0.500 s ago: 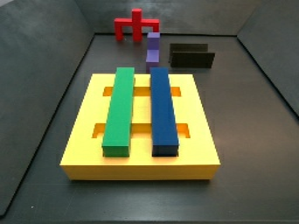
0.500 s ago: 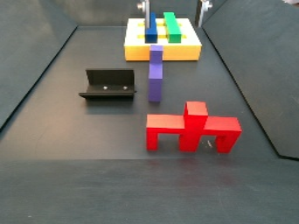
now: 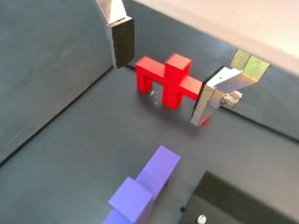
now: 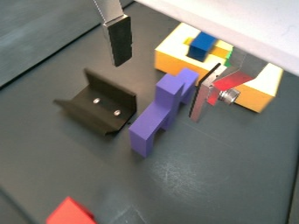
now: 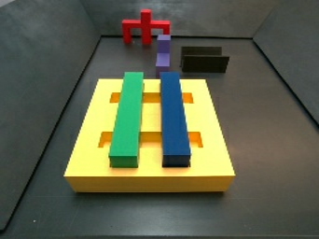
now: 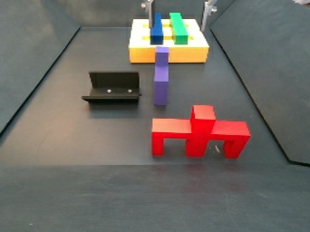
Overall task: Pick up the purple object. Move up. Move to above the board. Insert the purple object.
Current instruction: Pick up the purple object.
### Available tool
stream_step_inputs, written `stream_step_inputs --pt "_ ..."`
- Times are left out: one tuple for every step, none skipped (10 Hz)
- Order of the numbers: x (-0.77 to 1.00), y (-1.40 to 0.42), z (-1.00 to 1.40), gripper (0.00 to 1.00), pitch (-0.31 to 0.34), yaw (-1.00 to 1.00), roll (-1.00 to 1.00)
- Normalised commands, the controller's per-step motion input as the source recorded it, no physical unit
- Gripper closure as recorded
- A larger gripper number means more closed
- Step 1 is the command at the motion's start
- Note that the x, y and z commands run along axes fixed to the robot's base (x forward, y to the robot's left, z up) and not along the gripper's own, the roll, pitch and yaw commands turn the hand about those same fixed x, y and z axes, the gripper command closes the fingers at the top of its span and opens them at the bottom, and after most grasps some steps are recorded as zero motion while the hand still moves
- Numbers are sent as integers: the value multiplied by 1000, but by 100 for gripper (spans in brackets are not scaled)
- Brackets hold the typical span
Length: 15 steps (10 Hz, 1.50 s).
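The purple object point(image 6: 161, 77) lies on the dark floor between the board and the red piece; it also shows in a side view point(image 5: 162, 53) and in both wrist views point(image 4: 158, 114) point(image 3: 146, 188). The yellow board point(image 5: 88, 140) carries a long green bar point(image 5: 127, 114) and a long blue bar point(image 5: 173, 114); it also shows in a side view point(image 6: 169, 53). My gripper point(image 4: 159, 89) is open and empty, high above the floor and apart from the purple object. Only its fingertips show at the top edge of a side view, over the board's end point(image 6: 180, 6).
A red piece point(image 6: 198, 134) stands upright beyond the purple object; a wrist view frames it between my fingers point(image 3: 167, 77). The dark fixture point(image 6: 112, 88) stands beside the purple object, also seen in a side view point(image 5: 206, 60). Dark walls enclose the floor.
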Motion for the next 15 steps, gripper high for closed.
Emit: stream_step_inputs --pt "0 -151 -43 0 -50 -869 -136" --pt "0 -154 -57 0 -47 -874 -130" --pt "0 -83 0 0 -83 -863 -236" --pt "0 -83 0 0 -96 -871 -229" --pt "0 -77 -40 0 -116 -914 -183" --pt "0 -71 -109 0 -79 -949 -140" --pt "0 -80 -137 0 -53 -946 -123" --pt "0 -157 -223 0 -30 -923 -61" --pt "0 -200 -280 0 -27 -894 -27" --pt "0 -209 -280 0 -14 -874 -24" --pt "34 -214 -269 0 -4 -840 -33" --pt "91 -217 -263 0 0 -797 -43" --pt "131 -220 -254 0 0 -769 -49" --pt "157 -226 -263 0 0 -751 -47" --pt "166 -226 -269 0 0 -746 -47"
